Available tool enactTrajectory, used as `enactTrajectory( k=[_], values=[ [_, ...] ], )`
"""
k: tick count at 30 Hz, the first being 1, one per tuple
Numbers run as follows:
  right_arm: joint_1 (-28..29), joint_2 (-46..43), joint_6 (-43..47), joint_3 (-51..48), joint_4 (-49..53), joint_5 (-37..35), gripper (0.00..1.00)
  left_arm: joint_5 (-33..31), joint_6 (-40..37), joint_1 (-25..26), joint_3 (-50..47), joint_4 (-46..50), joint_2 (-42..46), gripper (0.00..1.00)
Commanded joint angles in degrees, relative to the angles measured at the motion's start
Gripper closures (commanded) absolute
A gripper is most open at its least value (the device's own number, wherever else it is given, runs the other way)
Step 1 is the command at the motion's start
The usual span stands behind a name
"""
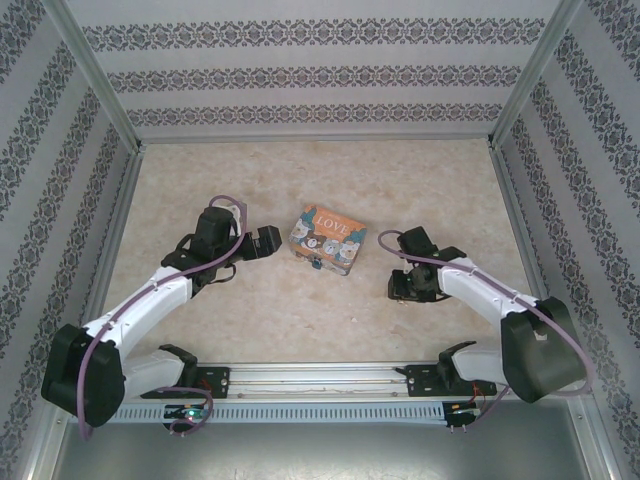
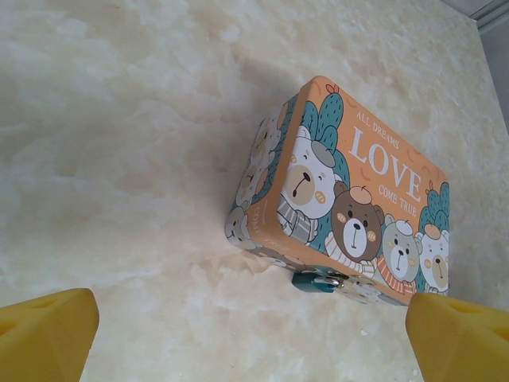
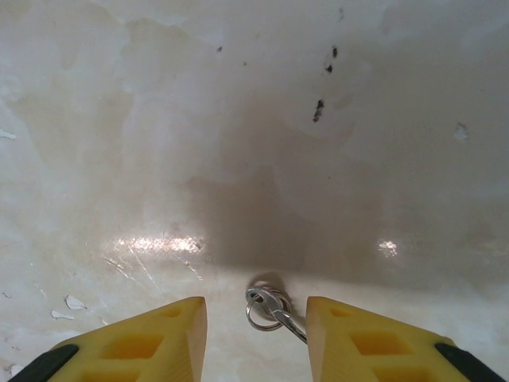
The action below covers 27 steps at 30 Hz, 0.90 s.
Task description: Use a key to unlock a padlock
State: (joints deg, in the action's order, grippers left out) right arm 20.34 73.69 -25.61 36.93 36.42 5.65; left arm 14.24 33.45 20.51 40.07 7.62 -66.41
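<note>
Bearing "ALL DREAMS LOVE COME TRUE": orange box (image 2: 374, 183) with teal padlock (image 2: 315, 280).

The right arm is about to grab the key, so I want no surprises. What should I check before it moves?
1. Key ring lies between the right gripper fingers: ok.
2. Right jaws clamped on it: not ok, apart.
3. Key blade direction: cannot tell, cut off at the frame edge.
4. Padlock in sight at the box front: ok.
5. Left gripper open, off the box: ok.
6. Keyhole facing: cannot tell.
</note>
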Motion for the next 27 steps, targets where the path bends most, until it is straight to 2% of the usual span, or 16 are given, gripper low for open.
enactTrajectory(
  k=[1, 17, 27],
  values=[
    [-0.7, 1.5, 1.2, -0.7, 0.0, 1.7, 0.63, -0.7, 0.5, -0.6, 0.2, -1.1, -0.3, 0.01],
    [-0.7, 4.6, 1.0, 0.3, 1.3, 1.2, 0.66, -0.5, 0.6, -1.3, 0.0, -1.0, -0.1, 0.01],
    [0.0, 7.7, 1.0, 2.2, 3.0, -1.5, 0.70, 0.1, 0.7, -1.8, -0.3, -1.4, -0.3, 0.01]
  ],
)
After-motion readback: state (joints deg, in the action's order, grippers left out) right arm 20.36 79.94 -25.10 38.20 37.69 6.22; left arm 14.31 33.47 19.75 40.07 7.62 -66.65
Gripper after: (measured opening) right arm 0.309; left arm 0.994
